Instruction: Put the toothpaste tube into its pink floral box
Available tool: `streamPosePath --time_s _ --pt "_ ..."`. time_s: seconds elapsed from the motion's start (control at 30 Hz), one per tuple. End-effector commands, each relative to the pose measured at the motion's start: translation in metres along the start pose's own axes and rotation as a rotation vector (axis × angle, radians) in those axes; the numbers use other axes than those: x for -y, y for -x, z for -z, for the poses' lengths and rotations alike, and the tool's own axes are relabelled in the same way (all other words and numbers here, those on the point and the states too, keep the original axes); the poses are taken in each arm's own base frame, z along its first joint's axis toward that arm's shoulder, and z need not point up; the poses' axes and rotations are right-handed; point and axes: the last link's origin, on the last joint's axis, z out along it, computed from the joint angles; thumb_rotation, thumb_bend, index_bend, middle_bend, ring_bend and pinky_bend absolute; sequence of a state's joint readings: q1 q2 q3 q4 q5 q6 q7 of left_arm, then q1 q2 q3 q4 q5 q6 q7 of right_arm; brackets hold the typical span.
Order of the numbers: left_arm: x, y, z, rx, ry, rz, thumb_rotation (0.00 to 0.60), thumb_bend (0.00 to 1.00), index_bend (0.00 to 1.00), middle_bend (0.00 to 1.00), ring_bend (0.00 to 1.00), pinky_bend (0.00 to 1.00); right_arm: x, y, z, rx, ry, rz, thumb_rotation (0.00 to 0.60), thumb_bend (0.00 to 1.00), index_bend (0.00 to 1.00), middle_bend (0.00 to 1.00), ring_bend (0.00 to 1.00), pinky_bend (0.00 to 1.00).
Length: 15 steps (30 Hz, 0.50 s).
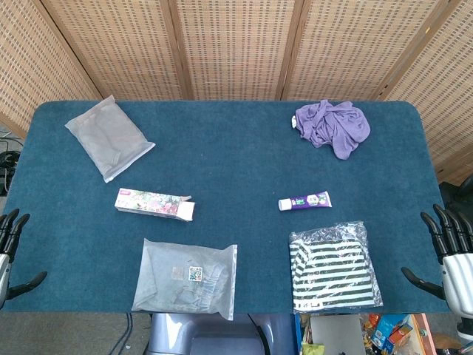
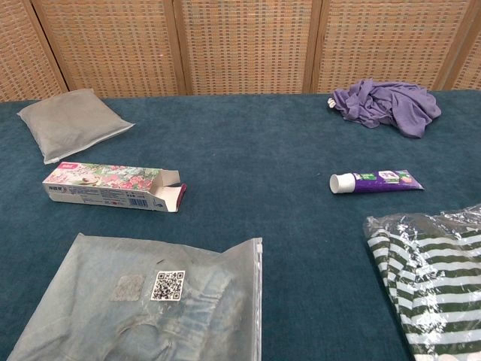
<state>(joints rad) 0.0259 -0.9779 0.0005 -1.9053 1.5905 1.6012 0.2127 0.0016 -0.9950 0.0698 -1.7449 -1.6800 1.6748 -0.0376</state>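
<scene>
Toothpaste tube [image 2: 376, 181] well apart from open-ended pink floral box [image 2: 113, 187] on blue table [image 2: 255, 158]

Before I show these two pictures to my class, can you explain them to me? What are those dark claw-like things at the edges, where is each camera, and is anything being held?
Both pictures come from the robot's own cameras: one on its head, looking down, and one on its chest, looking across the blue table. The dark shapes are its left hand and right hand, both open and holding nothing; the chest view shows neither. On the table lie a purple toothpaste tube, a pink floral box with one end flap open, three bagged garments and a crumpled purple cloth.
</scene>
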Motion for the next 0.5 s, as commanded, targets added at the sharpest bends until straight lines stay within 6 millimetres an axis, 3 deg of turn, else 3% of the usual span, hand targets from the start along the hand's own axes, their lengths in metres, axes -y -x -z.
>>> streamPosePath --time_s 0.03,0.27,0.37,0.5 --pt "0.000 0.000 0.000 0.002 0.003 -0.005 0.600 0.15 0.00 0.00 0.00 0.00 0.000 0.001 -0.001 0.005 0.001 0.004 0.600 0.00 0.00 0.00 0.00 0.00" --pt "-0.002 0.002 0.000 -0.001 0.015 -0.017 0.600 0.15 0.00 0.00 0.00 0.00 0.002 0.009 -0.003 0.036 -0.005 0.006 0.600 0.00 0.00 0.00 0.00 0.00" --pt "-0.003 0.004 -0.004 -0.013 0.034 -0.009 0.600 0.15 0.00 0.00 0.00 0.00 0.010 0.028 -0.026 0.114 -0.067 -0.022 0.600 0.00 0.00 0.00 0.00 0.00" --pt "-0.004 0.010 -0.010 0.000 0.036 -0.043 0.600 0.15 0.00 0.00 0.00 0.00 0.020 0.047 -0.072 0.200 -0.146 -0.018 0.600 0.00 0.00 0.00 0.00 0.00"
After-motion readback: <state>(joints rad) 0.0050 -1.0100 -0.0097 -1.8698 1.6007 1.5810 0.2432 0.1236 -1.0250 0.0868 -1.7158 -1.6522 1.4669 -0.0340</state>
